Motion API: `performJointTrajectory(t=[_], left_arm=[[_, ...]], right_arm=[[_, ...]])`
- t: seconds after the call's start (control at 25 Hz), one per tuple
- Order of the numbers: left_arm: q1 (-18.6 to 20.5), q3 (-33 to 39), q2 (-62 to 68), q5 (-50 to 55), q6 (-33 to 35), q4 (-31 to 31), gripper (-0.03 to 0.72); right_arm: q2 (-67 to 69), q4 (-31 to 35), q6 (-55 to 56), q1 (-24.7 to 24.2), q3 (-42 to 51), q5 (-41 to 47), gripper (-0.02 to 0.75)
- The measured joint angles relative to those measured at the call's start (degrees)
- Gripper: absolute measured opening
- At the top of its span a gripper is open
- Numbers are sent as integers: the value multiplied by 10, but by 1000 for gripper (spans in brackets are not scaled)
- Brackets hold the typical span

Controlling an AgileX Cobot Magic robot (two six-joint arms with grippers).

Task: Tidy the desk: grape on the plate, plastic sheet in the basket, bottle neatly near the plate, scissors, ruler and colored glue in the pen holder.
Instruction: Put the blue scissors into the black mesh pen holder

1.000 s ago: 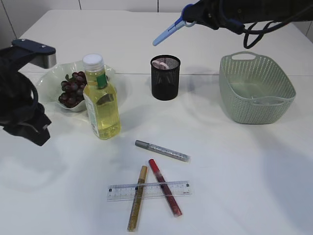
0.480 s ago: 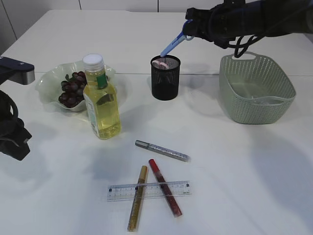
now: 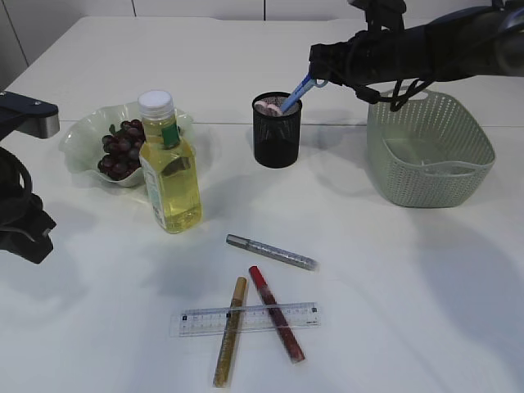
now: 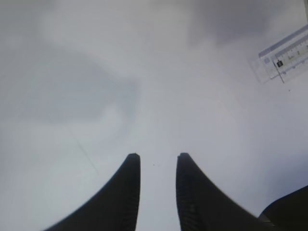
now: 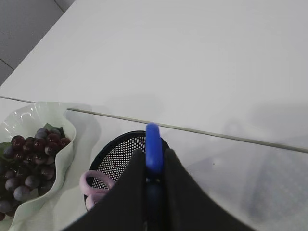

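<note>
Exterior view shows you the right gripper [image 3: 315, 79] clenched on blue scissors [image 3: 296, 92], tip entering the pen holder [image 3: 277, 131] at the far middle. Grapes [image 3: 119, 148] are on the plate [image 3: 82, 131]. The left gripper [image 4: 157, 192] is parted and empty. Ruler [image 3: 246, 318] and glue pens [image 3: 270, 252] remain near.

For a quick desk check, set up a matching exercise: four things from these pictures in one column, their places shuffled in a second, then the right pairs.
Things:
1. grapes
2. blue scissors
3. ruler
4. bottle

Places:
A. lying on top of two glue pens
B. standing in front of the plate
C. gripped by the right gripper, tip at the pen holder
D. on the plate

Pairs: 1-D, 2-C, 3-A, 4-B
</note>
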Motion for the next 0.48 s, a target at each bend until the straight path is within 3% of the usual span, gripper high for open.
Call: performJointTrajectory(t=[0.2, 0.48], left_arm=[[0, 0, 0, -2, 0, 0, 190], [1, 0, 0, -6, 0, 0, 190]], right_arm=[[4, 0, -3, 0, 0, -1, 106], [4, 13, -3, 0, 0, 17, 293]])
